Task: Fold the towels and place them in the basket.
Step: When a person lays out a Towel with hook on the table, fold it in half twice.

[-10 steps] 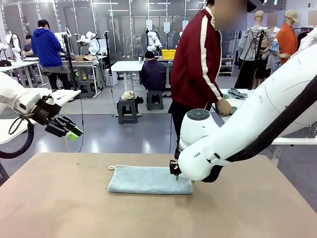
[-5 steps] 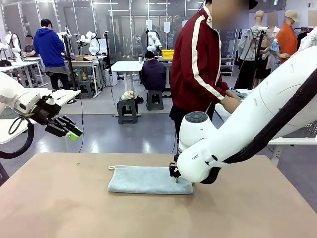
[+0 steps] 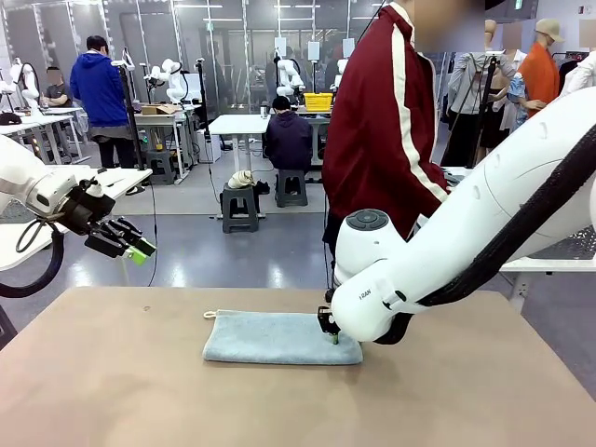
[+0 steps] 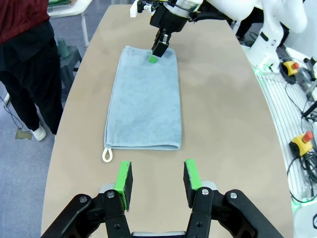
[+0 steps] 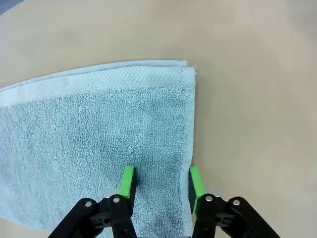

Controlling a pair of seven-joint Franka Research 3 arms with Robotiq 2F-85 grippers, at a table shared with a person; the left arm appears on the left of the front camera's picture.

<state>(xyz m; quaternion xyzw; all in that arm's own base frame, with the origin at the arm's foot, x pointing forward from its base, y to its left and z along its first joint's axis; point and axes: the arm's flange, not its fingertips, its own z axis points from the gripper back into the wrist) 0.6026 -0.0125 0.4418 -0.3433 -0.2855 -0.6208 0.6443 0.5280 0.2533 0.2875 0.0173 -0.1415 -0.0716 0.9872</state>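
One grey-blue towel (image 3: pixel 279 337) lies folded flat on the tan table (image 3: pixel 140 391), its white loop tab at the left end. My right gripper (image 3: pixel 330 331) is down on the towel's right end. In the right wrist view the towel (image 5: pixel 99 129) runs under my right gripper (image 5: pixel 161 182), whose green pads stand apart astride its short edge, one on the cloth and one at the border. My left gripper (image 3: pixel 130 244) hangs open off the table's left side. In the left wrist view my left gripper (image 4: pixel 156 181) looks down at the towel (image 4: pixel 146 99). The basket is out of view.
A person in a dark red jacket (image 3: pixel 382 121) stands at the far side of the table, turned toward a side table (image 3: pixel 549 265) on the right. My right arm's white body (image 3: pixel 447 251) hangs over the table's right half.
My right gripper's jaws have narrowed over the towel's right end. The person has turned further to the right. My left arm has not moved.
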